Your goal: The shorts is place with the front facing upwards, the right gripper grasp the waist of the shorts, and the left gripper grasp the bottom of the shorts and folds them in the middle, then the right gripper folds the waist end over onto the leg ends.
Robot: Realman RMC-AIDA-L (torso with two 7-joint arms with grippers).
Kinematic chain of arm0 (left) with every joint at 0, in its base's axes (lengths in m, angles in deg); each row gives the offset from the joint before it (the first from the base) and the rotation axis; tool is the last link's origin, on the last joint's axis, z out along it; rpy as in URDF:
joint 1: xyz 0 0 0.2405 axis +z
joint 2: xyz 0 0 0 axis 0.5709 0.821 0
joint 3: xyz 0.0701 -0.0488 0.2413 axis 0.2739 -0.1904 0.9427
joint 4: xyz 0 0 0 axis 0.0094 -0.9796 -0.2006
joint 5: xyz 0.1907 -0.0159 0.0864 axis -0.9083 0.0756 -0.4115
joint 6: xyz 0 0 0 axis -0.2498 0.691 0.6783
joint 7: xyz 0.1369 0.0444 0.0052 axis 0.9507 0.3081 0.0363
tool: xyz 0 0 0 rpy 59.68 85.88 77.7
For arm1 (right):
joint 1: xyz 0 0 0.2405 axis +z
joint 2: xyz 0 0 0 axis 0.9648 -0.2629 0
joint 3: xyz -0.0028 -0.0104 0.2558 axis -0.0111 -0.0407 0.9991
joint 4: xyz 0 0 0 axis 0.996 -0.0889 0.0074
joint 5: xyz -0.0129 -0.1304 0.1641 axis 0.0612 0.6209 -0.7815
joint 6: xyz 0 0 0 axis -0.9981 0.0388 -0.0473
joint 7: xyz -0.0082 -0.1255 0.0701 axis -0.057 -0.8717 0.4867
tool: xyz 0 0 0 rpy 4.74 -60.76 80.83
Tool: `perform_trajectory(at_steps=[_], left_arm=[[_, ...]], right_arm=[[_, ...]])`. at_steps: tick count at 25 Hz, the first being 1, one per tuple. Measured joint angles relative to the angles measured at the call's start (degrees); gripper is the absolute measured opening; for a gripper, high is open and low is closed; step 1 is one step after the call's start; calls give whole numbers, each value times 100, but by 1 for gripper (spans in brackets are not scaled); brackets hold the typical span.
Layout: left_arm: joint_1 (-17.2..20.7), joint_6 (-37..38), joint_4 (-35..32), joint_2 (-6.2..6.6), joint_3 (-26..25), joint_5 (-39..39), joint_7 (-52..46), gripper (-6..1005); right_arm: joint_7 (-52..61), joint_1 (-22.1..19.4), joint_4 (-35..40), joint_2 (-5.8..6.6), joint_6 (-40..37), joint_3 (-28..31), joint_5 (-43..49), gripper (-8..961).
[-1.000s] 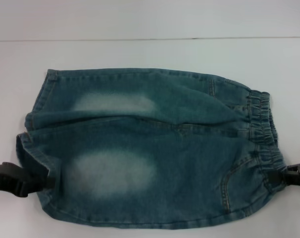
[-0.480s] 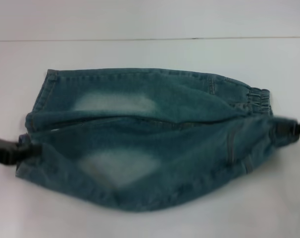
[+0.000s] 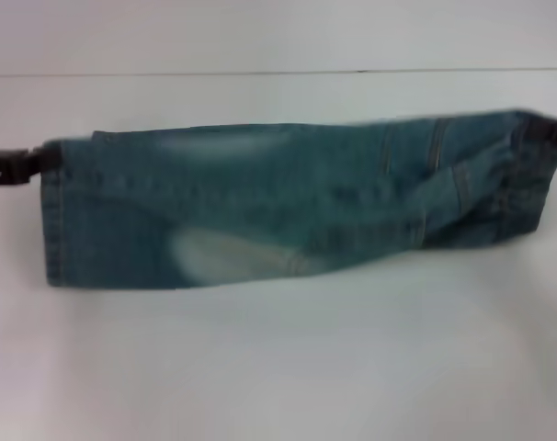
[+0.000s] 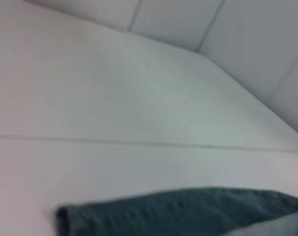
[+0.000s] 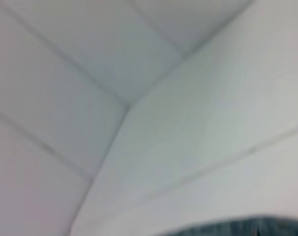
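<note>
The shorts (image 3: 288, 207) hang as a long denim band stretched across the middle of the table (image 3: 278, 367), folded lengthwise, with the leg hems at the table's left side and the elastic waist at its right. A pale faded patch shows on the lower front, another along the top edge. The left gripper (image 3: 26, 163) pinches the top corner of the leg end, fingers closed on the cloth. The right gripper (image 3: 547, 133) grips the top corner of the waist, fingers likewise closed on the fabric. Both wrist views show only a strip of denim over the white table.
</note>
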Motion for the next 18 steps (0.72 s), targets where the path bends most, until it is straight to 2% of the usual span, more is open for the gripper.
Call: perform_trajectory(at_steps=[7, 8, 11, 14, 18], left_arm=[[-469, -1224, 894, 112, 96, 56, 154, 26], [-469, -1224, 894, 112, 96, 56, 154, 26], [-610, -1990, 1148, 91, 512, 86, 196, 25], [-678, -2391, 1280, 83, 759, 98, 196, 24], [-784, -2971, 1405, 23, 1061, 105, 154, 25]], right_arm=[[-65, 155, -262, -70, 955, -32, -671, 49], [-81, 193, -309, -86, 1066, -42, -695, 49], [-204, 307, -399, -160, 1498, -55, -706, 48], [-357, 399, -458, -243, 1937, -62, -711, 47], [-598, 533, -478, -360, 2430, -149, -702, 89]])
